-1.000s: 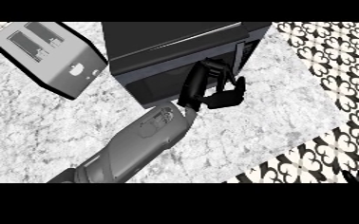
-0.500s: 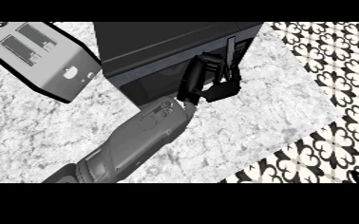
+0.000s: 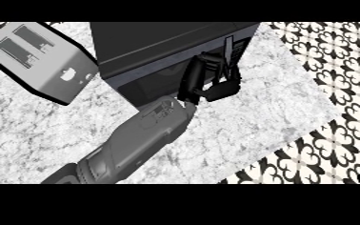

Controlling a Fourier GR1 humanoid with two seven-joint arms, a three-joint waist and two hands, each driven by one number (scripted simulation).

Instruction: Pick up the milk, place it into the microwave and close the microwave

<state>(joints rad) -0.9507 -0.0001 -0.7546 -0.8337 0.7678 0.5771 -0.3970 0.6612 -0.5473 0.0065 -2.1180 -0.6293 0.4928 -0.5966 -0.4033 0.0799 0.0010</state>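
One arm in view, coming up from the lower left edge: grey forearm (image 3: pixel 137 145) running diagonally to a black hand (image 3: pixel 211 81) at the front of the microwave (image 3: pixel 165 52). Can't tell from this view alone whether it is the left or right arm.

Hand is pressed against the microwave's front face, near its right end. Fingers (image 3: pixel 191 78) look bent, curving towards the thumb in front of the door, thumb side lower and to the right. Not curled round anything, nothing clamped in it. A thin grey vertical bar (image 3: pixel 228 47) on the microwave front sits just beside the fingertips; contact with it can't be judged.

Microwave is a dark box, front face looks flush, no open cavity visible.

Milk: not visible anywhere in the view, so presumably hidden; can't say where.

Left of the microwave, touching or just beside its corner: a silver toaster (image 3: pixel 42 62) with two slots on top, tilted in the view.

Both stand on the marble-pattern bench (image 3: pixel 260 119). Patterned black-and-white floor tile (image 3: pixel 316 157) beyond the bench edge, right of the microwave.
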